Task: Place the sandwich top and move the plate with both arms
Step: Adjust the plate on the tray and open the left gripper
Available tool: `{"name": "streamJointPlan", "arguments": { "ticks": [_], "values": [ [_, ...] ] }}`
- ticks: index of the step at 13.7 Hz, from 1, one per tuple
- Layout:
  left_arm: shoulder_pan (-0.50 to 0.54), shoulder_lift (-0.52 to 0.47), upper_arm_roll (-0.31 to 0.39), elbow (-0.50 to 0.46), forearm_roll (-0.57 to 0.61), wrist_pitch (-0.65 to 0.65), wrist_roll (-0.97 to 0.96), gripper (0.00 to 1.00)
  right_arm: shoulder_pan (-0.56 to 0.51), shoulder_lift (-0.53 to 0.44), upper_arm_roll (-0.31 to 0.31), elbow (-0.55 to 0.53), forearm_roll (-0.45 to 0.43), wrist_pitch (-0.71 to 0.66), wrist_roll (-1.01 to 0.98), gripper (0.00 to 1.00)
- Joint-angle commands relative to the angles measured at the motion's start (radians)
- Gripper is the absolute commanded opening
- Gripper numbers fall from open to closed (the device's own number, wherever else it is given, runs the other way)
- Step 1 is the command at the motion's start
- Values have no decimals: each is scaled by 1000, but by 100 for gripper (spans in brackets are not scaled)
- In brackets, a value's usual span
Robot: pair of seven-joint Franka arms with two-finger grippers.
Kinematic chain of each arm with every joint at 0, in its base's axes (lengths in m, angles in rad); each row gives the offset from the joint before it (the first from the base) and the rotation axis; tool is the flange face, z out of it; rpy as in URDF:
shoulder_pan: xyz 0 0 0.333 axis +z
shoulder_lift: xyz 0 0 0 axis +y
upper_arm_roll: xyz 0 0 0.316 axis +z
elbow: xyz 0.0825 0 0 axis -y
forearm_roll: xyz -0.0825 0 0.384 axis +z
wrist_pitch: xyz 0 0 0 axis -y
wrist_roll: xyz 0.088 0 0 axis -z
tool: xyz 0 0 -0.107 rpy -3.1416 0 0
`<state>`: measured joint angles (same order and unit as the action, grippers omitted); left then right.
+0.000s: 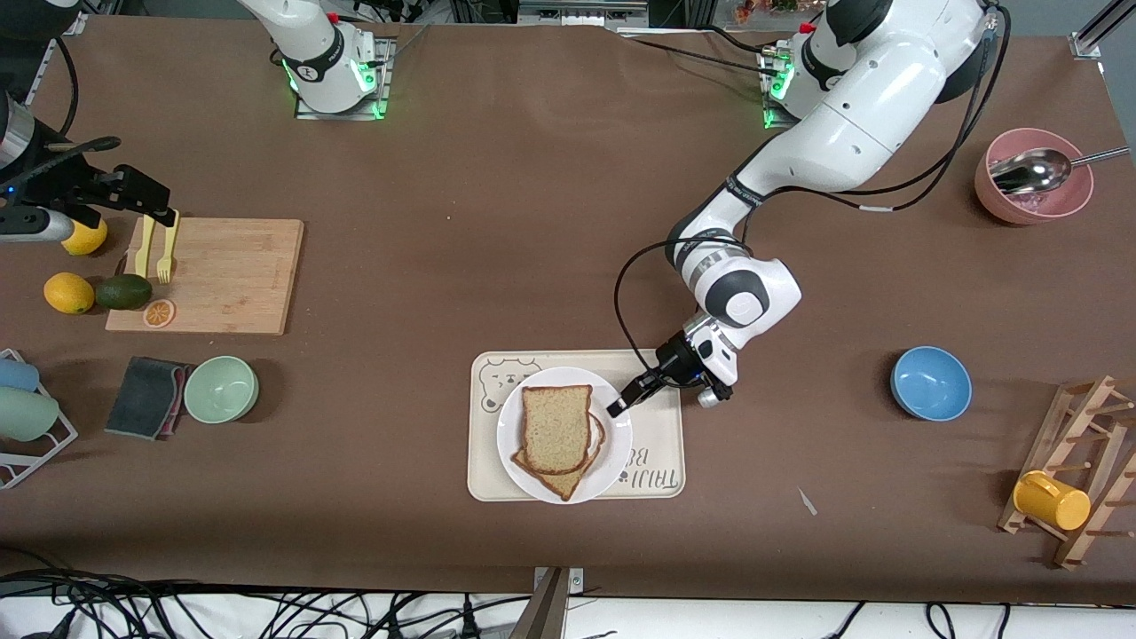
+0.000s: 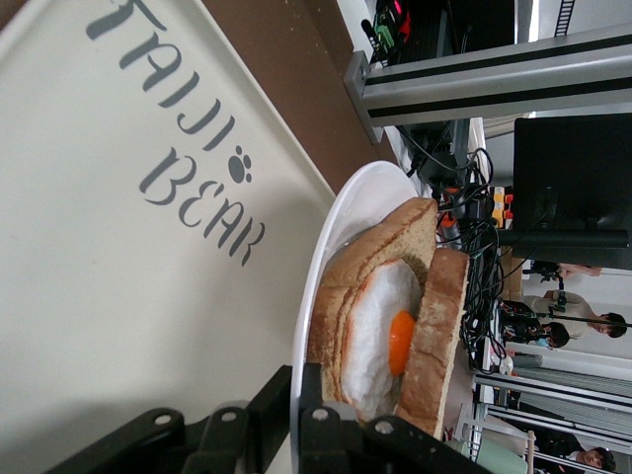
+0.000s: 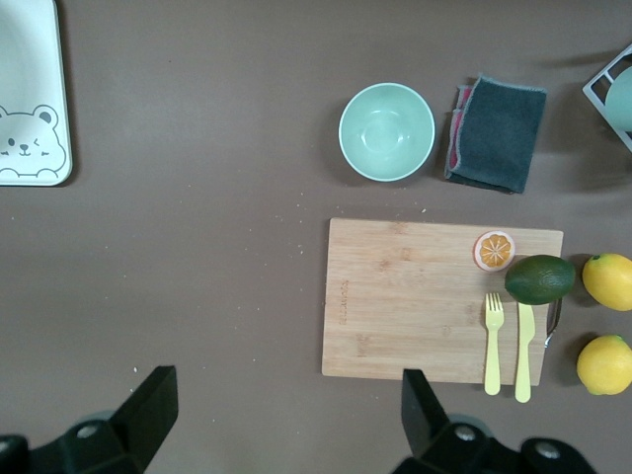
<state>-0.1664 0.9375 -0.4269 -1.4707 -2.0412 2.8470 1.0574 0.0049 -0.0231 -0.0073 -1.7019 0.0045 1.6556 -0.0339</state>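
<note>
The white plate point(image 1: 612, 442) is held a little above the cream bear tray point(image 1: 661, 444), toward the middle of the table. On it lies the sandwich top point(image 1: 556, 426), a tan bread slice covering a darker slice. The left wrist view shows the sandwich top point(image 2: 439, 336) over a fried egg point(image 2: 380, 336). My left gripper point(image 1: 617, 406) is shut on the plate's rim point(image 2: 326, 257) at the edge toward the left arm's end, one finger above and one below. My right gripper point(image 1: 146, 197) hangs open and empty over the table by the cutting board's edge; the right arm waits there.
A wooden cutting board point(image 1: 209, 275) with a fork, a knife and an orange slice lies at the right arm's end, beside lemons and an avocado point(image 1: 122, 291). A green bowl point(image 1: 221, 389) and grey cloth sit nearer the camera. A blue bowl point(image 1: 930, 382), pink bowl point(image 1: 1034, 177) and mug rack point(image 1: 1078, 461) stand at the left arm's end.
</note>
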Motion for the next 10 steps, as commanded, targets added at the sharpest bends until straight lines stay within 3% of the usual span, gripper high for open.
{"name": "streamJointPlan", "arguments": {
  "ticks": [1, 8, 10],
  "values": [
    [-10, 44, 4, 59, 47, -8, 13, 0, -8, 3, 4, 19, 6, -19, -1, 100],
    [-27, 58, 16, 58, 56, -8, 35, 1, -8, 3, 4, 19, 6, -19, -1, 100],
    [-22, 55, 16, 56, 55, -8, 35, 17, -8, 3, 4, 19, 6, -19, -1, 100]
  ]
}}
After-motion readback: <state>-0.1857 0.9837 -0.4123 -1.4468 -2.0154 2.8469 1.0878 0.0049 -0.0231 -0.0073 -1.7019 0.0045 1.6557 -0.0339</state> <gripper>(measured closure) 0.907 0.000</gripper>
